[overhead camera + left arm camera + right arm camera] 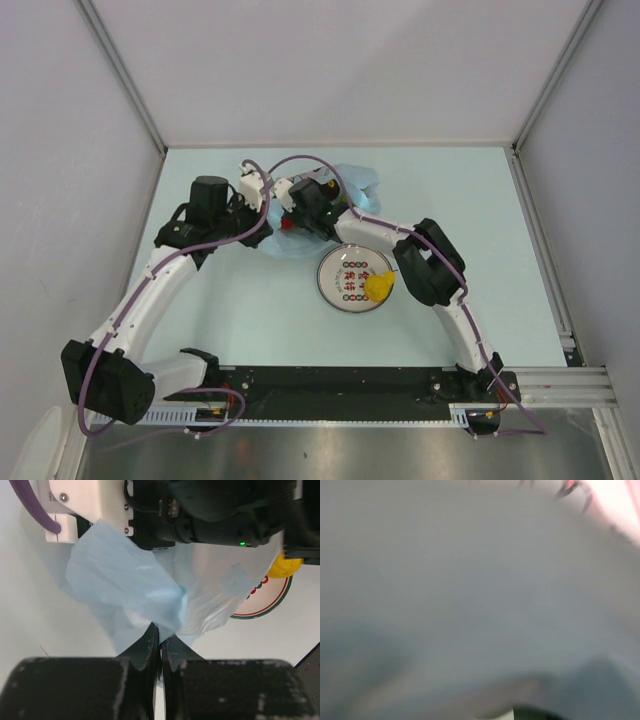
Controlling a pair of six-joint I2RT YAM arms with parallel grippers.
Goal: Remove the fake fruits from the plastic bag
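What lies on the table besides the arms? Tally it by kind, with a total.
Plastic bag: 1
Plate: 1
Yellow fruit, on the plate: 1
Red, dark and green pieces at the bag, kind unclear: at least 3
Total: at least 6; the bag may hide others.

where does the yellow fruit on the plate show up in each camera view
Top external: the yellow fruit sits on the right part of the plate, just below centre.
Left wrist: it peeks out at the right edge, under the dark right arm, above the plate rim.
Right wrist: not in it; the picture is a grey blur.
Shared landmark: the plate with red lettering, beside the plastic bag.
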